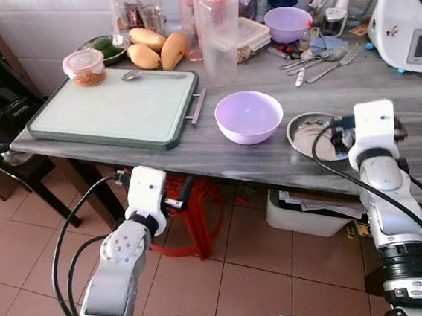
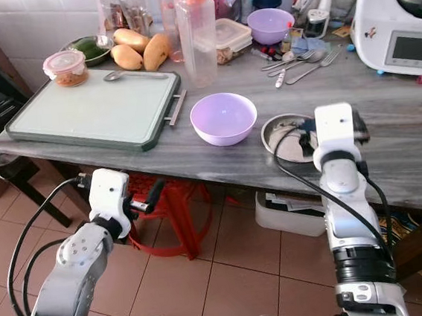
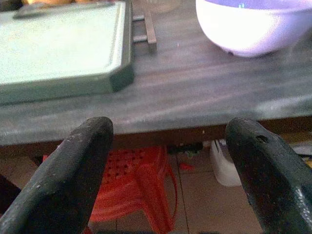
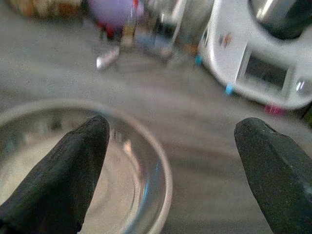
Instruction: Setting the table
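Reaching arm: right gripper (image 4: pixel 170 170), fingers spread wide, holding nothing, poised over the steel plate's (image 1: pixel 302 136) right rim.
Plate position: on the grey table (image 1: pixel 415 108), just right of the lavender bowl (image 1: pixel 249 116).
Idle arm: left gripper (image 3: pixel 165 165), open and empty, in front of the table edge, farther from the steel plate.

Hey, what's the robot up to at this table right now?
It's setting the table. The right gripper hangs open over the rim of a metal plate near the table's front edge, holding nothing. The left gripper is open in front of the edge, facing the lilac bowl and green tray.
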Available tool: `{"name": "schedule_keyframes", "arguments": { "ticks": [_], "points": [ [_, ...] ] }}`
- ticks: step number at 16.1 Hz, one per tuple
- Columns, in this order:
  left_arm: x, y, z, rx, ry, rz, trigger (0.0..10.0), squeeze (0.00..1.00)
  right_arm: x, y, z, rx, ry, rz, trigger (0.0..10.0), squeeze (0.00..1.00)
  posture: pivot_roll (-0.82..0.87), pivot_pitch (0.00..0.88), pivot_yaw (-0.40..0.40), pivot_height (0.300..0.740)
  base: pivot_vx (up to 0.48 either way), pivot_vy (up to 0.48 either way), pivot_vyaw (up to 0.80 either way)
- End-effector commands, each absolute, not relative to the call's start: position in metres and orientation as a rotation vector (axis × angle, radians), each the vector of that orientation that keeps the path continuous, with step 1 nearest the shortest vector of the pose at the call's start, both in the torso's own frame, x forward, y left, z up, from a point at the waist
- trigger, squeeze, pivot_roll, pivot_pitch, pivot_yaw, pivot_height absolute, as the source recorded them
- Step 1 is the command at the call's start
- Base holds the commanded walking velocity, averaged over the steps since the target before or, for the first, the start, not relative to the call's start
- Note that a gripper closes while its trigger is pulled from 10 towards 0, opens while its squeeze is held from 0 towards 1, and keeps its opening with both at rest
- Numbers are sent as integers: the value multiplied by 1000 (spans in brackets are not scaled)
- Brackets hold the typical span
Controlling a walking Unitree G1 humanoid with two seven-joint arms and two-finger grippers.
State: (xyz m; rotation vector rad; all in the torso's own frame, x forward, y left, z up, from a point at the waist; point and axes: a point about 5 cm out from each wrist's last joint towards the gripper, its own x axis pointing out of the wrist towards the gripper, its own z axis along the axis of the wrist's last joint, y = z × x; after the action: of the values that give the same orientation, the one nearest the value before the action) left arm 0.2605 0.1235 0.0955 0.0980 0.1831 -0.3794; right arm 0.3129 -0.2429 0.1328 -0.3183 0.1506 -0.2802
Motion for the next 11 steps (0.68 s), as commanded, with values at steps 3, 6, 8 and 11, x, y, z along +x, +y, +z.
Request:
{"name": "schedule_keyframes", "arguments": {
  "ticks": [3, 6, 8, 11],
  "points": [
    [254, 126, 100, 121, 183, -392, 10000, 0, 317, -253, 130, -289, 227, -279, 10000, 1000, -19, 0, 49, 740, 0, 0, 0],
    [246, 129, 99, 127, 204, -395, 10000, 0, 325, -250, 129, -251, 274, -212, 10000, 1000, -7, 0, 57, 740, 0, 0, 0],
    [243, 130, 98, 131, 221, -394, 10000, 0, 330, -246, 131, -246, 279, -161, 10000, 1000, -4, 2, 57, 740, 0, 0, 0],
    [241, 131, 97, 132, 233, -393, 10000, 0, 332, -247, 125, -249, 335, -136, 10000, 976, -2, 4, 57, 740, 0, 0, 0]
  ]
}}
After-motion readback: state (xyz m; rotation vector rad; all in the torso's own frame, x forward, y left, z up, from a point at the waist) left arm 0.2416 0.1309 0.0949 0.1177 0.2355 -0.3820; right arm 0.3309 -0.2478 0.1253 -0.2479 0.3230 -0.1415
